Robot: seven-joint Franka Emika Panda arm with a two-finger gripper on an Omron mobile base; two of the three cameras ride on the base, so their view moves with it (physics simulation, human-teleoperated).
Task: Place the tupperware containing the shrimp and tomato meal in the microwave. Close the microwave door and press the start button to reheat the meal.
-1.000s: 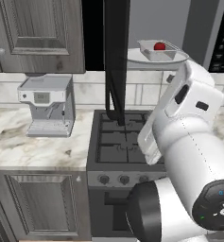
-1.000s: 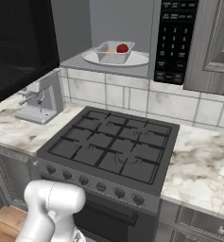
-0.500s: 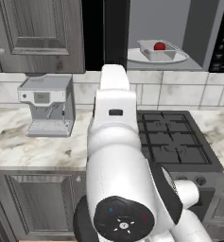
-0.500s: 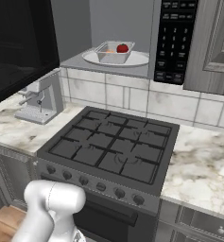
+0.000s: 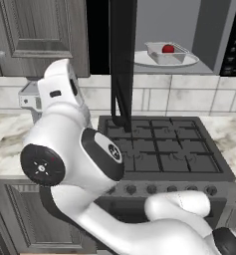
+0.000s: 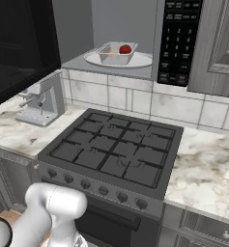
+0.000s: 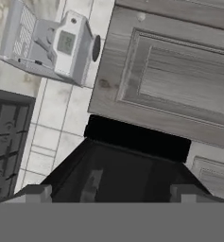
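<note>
Stove [image 6: 113, 154] centre of marble counter [image 6: 210, 178], grates bare. Coffee machine [image 6: 38, 103] on counter left of stove, against tiled wall; arm's white bulk hides most of it in left base view. Grey cabinet [image 7: 175, 80] above it, also seen tilted in hand view w/ coffee machine [image 7: 52, 42]. Microwave [image 6: 178, 41] over stove, button strip on its right side. Door [image 5: 122, 55] swung out, edge-on, hangs over stove's back-left corner. Tupperware [image 6: 116, 53] sits inside on white plate [image 6: 142, 60], clear greyish, shallow, flared rim. Tomato [image 6: 125, 48] red, round, at its right end; orange bits beside it, too small to tell. Gripper: tips at bottom of hand view, spacing unclear, can't tell if open.
</note>
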